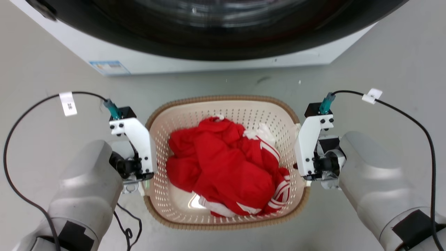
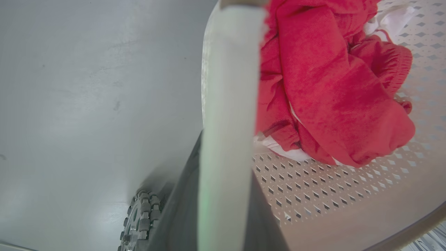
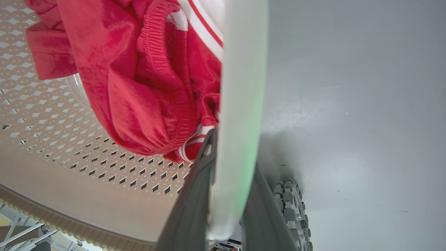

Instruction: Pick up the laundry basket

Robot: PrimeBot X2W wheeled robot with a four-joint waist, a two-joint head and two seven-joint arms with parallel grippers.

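1. The floor [image 1: 390, 59], pale grey and glossy, spreads under everything in the head view.
2. The washing machine [image 1: 216, 59], white with a dark round door, spans the top of that view, just beyond the basket.
3. The left forearm [image 1: 83, 181] and right forearm [image 1: 376, 174] come in from the lower corners, one on each side of the basket. Each trails a black cable [image 1: 14, 139].
4. The laundry basket [image 1: 216, 113], cream and perforated with a brown woven-look rim, sits centred between the arms in front of the machine. I cannot tell whether its base rests on the floor or hangs just clear of it.
5. A red garment [image 1: 223, 164] with white stripes lies bundled inside and covers most of the bottom.
6. The left claw [image 2: 226, 153] is clenched on the basket's left handle [image 2: 230, 69]. The pale bar runs up between the two dark fingers [image 2: 181, 209], which sit tight against it on both sides.
7. The right claw [image 3: 235, 150] grasps the right handle [image 3: 244, 69] in the same way, one dark finger on each face of the bar.
8. With both handles gripped, I judge the grasp made and the lift to be the step in hand. The next move calls for both arms to rise together at the same rate. That keeps the basket level, so the clothes do not slide to one end and the thin handles do not twist out of the grip. The lift should also keep the far rim clear of the machine's front.
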